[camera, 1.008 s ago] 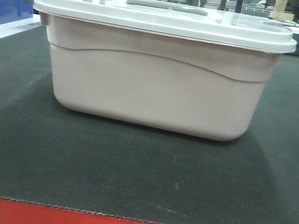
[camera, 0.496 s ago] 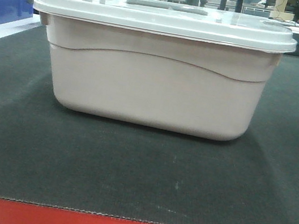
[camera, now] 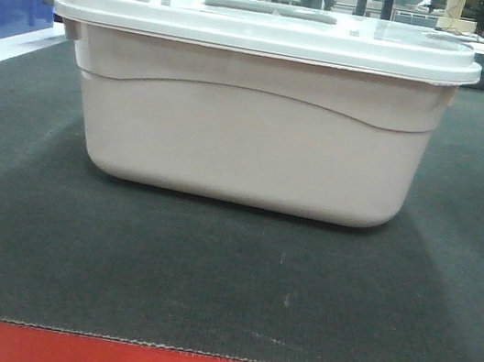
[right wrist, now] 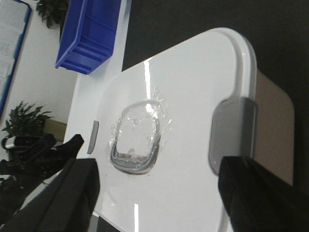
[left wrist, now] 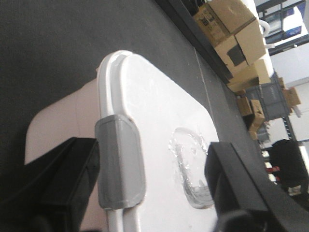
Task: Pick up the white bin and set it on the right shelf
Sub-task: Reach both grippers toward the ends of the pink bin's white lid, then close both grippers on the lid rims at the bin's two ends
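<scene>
The white bin (camera: 249,136) sits upright on the dark mat (camera: 225,280), square to the front camera, with its lid (camera: 268,27) on. A grey latch (left wrist: 119,162) clips the lid at one short end and a second grey latch (right wrist: 231,130) at the other. In the middle of the lid is a recessed handle (right wrist: 137,145) under crinkled clear film.

The left gripper (left wrist: 152,186) hovers over the first latch with its jaws spread wide, one outside the bin's end and one over the lid, holding nothing. The right gripper (right wrist: 164,193) is likewise wide open above the lid near the second latch. Whether either touches the plastic cannot be told. A blue crate (right wrist: 89,34) stands well apart. The right shelf is not in view.

The likeliest failure is a lift by the lid alone: if the jaws close only on the rim or a latch, the lid may pop off and the tub drop. The smooth, rounded walls invite slipping, and uneven lifting by the two arms would tilt the bin.
</scene>
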